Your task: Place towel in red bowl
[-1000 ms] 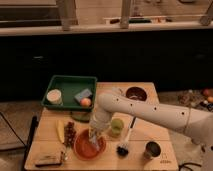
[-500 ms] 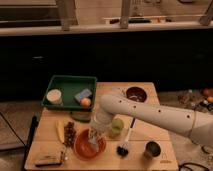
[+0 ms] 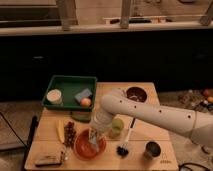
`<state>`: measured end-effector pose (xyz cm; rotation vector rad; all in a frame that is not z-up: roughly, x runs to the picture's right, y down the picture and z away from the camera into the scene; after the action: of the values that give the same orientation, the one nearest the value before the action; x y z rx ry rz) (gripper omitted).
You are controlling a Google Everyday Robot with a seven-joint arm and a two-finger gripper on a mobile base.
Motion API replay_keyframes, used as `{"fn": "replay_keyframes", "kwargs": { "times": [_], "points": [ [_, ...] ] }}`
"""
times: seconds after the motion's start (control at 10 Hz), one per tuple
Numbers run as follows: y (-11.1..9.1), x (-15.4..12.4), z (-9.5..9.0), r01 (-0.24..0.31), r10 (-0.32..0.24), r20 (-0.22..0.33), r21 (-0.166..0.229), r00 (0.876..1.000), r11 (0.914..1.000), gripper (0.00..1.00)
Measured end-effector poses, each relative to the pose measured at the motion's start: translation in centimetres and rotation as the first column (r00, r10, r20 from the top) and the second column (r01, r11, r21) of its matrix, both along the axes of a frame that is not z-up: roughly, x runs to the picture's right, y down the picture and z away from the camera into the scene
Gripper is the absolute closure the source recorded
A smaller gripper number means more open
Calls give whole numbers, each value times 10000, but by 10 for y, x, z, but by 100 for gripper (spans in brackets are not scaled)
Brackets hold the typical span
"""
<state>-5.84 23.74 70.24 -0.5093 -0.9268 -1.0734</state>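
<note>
The red bowl (image 3: 82, 150) sits near the front left of the wooden table. My gripper (image 3: 95, 136) hangs straight over it, at the end of the white arm that reaches in from the right. The towel (image 3: 94, 144), a small pale cloth, shows as a narrow strip right below the gripper and reaches down into the bowl. The gripper hides the towel's upper part.
A green tray (image 3: 70, 81) at the back left holds a white disc (image 3: 53, 95), a blue sponge block (image 3: 83, 93) and an orange ball (image 3: 86, 102). A dark brown bowl (image 3: 136, 94) stands at the back right. A green cup (image 3: 117, 127), a black brush (image 3: 123, 146), a metal can (image 3: 151, 149), a banana (image 3: 60, 131) and grapes (image 3: 70, 134) surround the red bowl.
The gripper has stayed over the red bowl with only a very slight shift. The towel still hangs into the bowl.
</note>
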Motion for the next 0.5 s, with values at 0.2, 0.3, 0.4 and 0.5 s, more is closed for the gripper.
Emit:
{"fn": "replay_keyframes", "kwargs": {
  "times": [0.2, 0.3, 0.4, 0.5],
  "points": [
    [-2, 0, 1, 62, -63, -28, -49, 10000, 10000, 20],
    [-2, 0, 2, 81, -81, -54, -80, 10000, 9999, 20],
    [-3, 0, 2, 79, -80, -55, -97, 10000, 9999, 20],
    [-3, 1, 3, 90, -90, -43, -100, 9999, 9999, 20]
  ]
}}
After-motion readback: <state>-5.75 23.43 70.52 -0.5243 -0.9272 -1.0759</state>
